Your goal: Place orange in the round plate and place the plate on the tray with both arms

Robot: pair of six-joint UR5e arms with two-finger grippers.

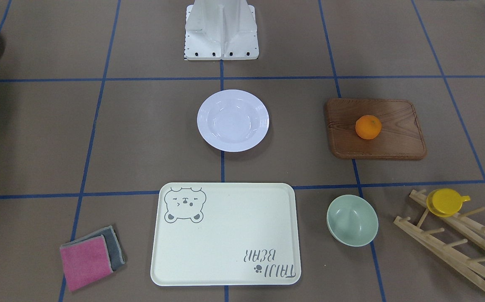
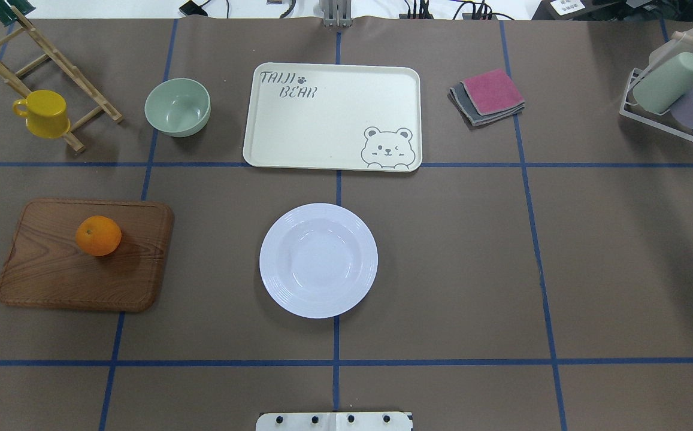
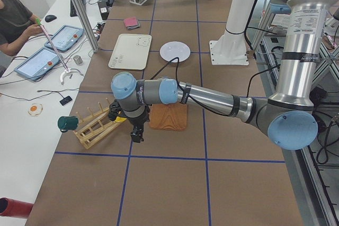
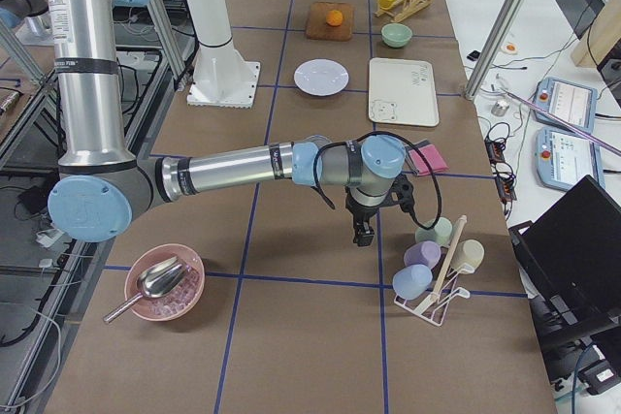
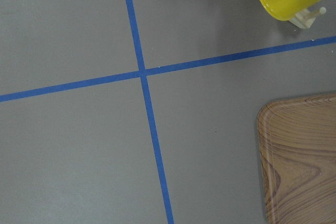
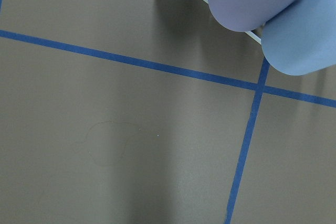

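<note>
You had the orange (image 2: 98, 236) on the wooden board (image 2: 53, 269), 9 o'clock from the plate (image 2: 318, 260) in the overhead view. The tray (image 2: 322, 120) sat at 12. For the left end effector (image 3: 137, 135) and right end effector (image 4: 362, 234), you couldn't tell how far open either was.

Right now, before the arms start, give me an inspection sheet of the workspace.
Surface: brown table with blue tape grid.
Job's things: orange on wooden board; tray empty; round plate empty, apart from it.
Clutter: green bowl, yellow cup on wooden rack, folded cloths, cup rack, pink bowl with scoop.
Grippers: left gripper hangs near the board, right gripper near the cup rack; open or shut cannot be told.
Cables: black cable loops at the right wrist.
Surroundings: person seated at tablets beside the table.
</note>
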